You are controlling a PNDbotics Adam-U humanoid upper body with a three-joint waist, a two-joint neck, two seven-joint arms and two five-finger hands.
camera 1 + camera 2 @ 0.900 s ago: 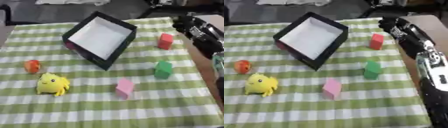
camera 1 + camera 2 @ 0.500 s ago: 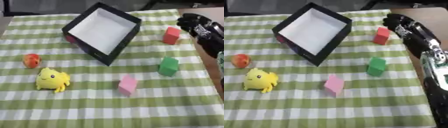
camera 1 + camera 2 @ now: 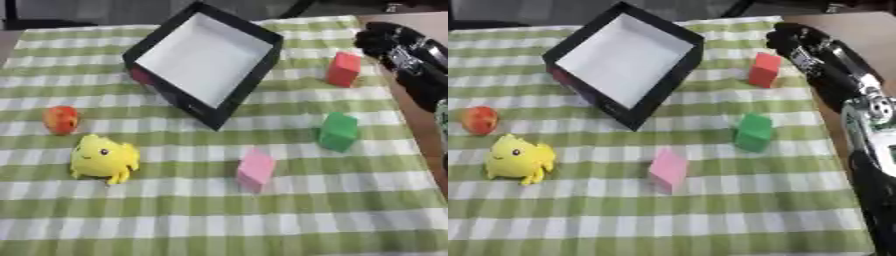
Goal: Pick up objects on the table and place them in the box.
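A black box [image 3: 262, 66] with a white inside sits tilted at the back middle of the green checked cloth. A red block [image 3: 764, 69] stands to its right, a green block [image 3: 753, 132] nearer me, and a pink block [image 3: 668, 169] in the middle front. At the left lie a yellow soft toy [image 3: 103, 158] and a small orange-red round thing [image 3: 61, 119]. My right hand [image 3: 791, 41] hangs at the back right, just beyond and right of the red block, apart from it and holding nothing. My left hand shows in neither view.
My right arm [image 3: 859, 105] runs along the right side over the cloth's edge and a strip of bare brown table [image 3: 423, 135]. Dark things stand beyond the cloth's far edge.
The whole picture has shifted and turned, so the camera has moved. My right hand keeps about the same place beside the red block. No object has moved on the cloth.
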